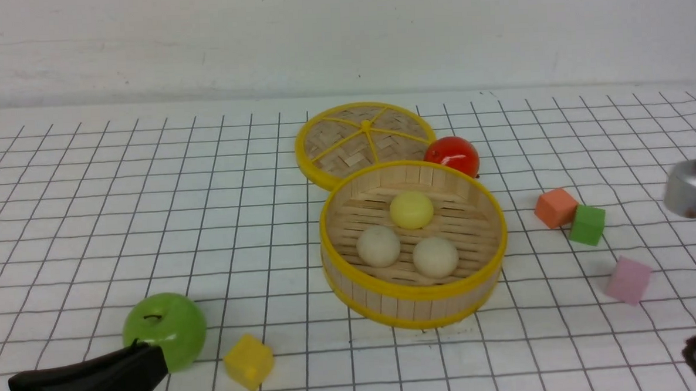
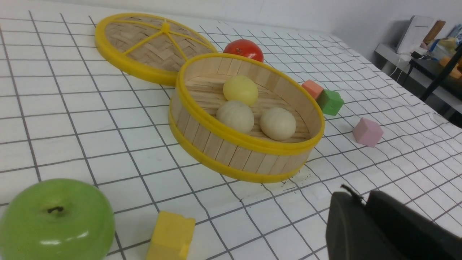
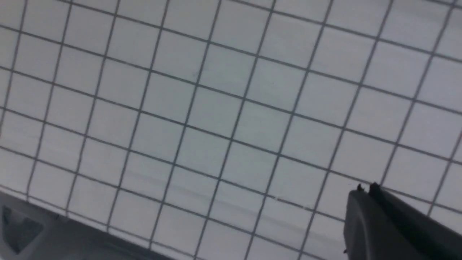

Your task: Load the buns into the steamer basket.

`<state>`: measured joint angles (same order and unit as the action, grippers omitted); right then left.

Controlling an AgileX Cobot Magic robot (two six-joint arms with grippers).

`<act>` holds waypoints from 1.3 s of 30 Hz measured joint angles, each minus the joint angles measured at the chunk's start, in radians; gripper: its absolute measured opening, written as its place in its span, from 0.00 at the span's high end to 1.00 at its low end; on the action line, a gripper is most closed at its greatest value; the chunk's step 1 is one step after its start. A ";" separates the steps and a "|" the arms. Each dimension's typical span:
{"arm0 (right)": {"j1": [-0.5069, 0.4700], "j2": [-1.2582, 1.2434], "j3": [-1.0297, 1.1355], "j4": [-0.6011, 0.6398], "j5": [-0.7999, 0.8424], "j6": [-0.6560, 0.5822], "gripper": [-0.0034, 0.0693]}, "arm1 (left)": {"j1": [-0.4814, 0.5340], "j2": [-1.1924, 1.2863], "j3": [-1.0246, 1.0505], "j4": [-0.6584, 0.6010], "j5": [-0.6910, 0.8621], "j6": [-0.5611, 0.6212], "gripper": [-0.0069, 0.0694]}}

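The steamer basket [image 1: 417, 290] stands mid-table with all three buns on its slatted floor: a pale yellow bun [image 1: 411, 210] at the back and two cream-white buns [image 1: 378, 246] [image 1: 436, 257] in front. The left wrist view shows the same basket [image 2: 231, 151] and buns [image 2: 240, 90] [image 2: 235, 116] [image 2: 278, 124]. My left gripper [image 1: 150, 350] [image 2: 362, 196] is raised at the near left, its tip by the green apple, jaws together and empty. My right gripper [image 3: 366, 187] is shut and empty over bare gridded cloth. The right arm [image 1: 694, 189] shows at the right edge.
The woven lid [image 1: 363, 139] lies flat behind the basket, with a red tomato [image 1: 452, 155] beside it. A green apple [image 1: 164, 328] and a yellow cube [image 1: 249, 361] sit near left. An orange cube [image 1: 555, 207], a green cube [image 1: 588, 225] and a pink cube [image 1: 628, 280] lie right.
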<state>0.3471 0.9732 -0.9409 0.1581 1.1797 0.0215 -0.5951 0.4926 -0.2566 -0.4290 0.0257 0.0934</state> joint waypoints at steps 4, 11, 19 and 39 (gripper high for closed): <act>-0.096 -0.351 0.297 -0.014 -0.378 -0.077 0.98 | 0.000 0.000 0.000 -0.001 0.003 0.000 0.82; -0.227 -0.857 0.770 -0.033 -0.711 -0.093 0.98 | 0.000 0.000 0.000 -0.001 0.003 0.000 0.81; -0.267 -0.984 0.955 -0.074 -0.777 -0.081 0.98 | 0.000 0.005 0.000 -0.001 0.002 0.000 0.80; -0.267 -0.984 0.958 -0.074 -0.785 -0.079 0.97 | 0.000 0.012 0.000 -0.001 0.006 0.000 0.79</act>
<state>0.0800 -0.0105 0.0168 0.0837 0.3942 -0.0575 -0.5951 0.5044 -0.2566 -0.4301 0.0321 0.0934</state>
